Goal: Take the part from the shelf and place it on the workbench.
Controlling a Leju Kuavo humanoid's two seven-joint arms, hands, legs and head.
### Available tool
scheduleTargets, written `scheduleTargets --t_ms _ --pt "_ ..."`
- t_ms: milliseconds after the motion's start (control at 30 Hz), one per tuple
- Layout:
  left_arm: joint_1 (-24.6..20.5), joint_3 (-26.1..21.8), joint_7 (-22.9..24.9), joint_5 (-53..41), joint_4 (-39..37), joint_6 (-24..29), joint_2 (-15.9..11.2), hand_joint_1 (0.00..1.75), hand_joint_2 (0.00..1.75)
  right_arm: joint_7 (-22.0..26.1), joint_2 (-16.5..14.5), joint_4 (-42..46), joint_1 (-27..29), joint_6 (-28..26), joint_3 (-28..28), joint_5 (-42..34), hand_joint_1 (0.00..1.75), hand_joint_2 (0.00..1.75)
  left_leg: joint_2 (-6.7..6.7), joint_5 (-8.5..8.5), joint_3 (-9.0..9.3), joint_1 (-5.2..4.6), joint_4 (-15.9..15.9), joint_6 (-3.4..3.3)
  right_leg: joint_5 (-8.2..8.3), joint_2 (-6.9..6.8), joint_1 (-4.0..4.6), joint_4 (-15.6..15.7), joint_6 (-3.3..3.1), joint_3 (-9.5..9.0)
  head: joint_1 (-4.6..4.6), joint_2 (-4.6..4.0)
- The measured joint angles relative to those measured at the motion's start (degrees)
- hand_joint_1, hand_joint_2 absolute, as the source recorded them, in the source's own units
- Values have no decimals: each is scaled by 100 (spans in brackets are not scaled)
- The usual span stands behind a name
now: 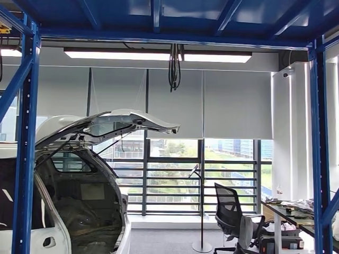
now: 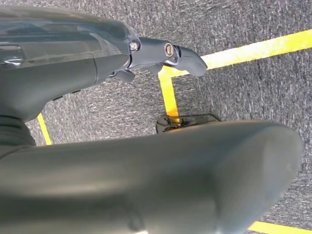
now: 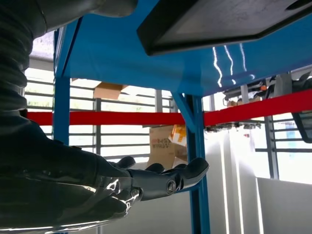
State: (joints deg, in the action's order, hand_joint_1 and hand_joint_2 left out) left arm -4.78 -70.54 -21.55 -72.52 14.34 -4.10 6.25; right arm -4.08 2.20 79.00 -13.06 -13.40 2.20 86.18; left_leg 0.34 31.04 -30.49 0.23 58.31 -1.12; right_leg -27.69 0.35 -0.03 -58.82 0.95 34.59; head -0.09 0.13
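My left hand hangs over grey carpet, its fingers stretched out straight with nothing in them. In the right wrist view my right hand is held out flat, its fingers extended and holding nothing. It sits above a blue shelf deck. A dark flat object lies just over that deck, and I cannot tell what it is. The head view looks out through the blue shelf frame under its upper deck.
A white car body with its tailgate raised stands at the left. An office chair and a cluttered table are at the right, before large windows. Yellow tape lines mark the carpet. Cardboard boxes sit behind a red beam.
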Motion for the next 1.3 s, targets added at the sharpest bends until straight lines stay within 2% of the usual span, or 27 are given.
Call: scheduleTargets --t_ms 533,1300 --pt "-5 33 4 -68 -32 -25 5 0 0 -28 -16 -971 -471 71 114 -61 0 175 0 0 1 0 0 0 0 -1 0 0 0 0 0 0" --pt "-16 105 -19 -101 -41 -24 48 0 0 -172 -22 -1215 -790 22 101 317 0 175 0 0 0 0 0 0 1 -1 0 0 0 0 0 0"
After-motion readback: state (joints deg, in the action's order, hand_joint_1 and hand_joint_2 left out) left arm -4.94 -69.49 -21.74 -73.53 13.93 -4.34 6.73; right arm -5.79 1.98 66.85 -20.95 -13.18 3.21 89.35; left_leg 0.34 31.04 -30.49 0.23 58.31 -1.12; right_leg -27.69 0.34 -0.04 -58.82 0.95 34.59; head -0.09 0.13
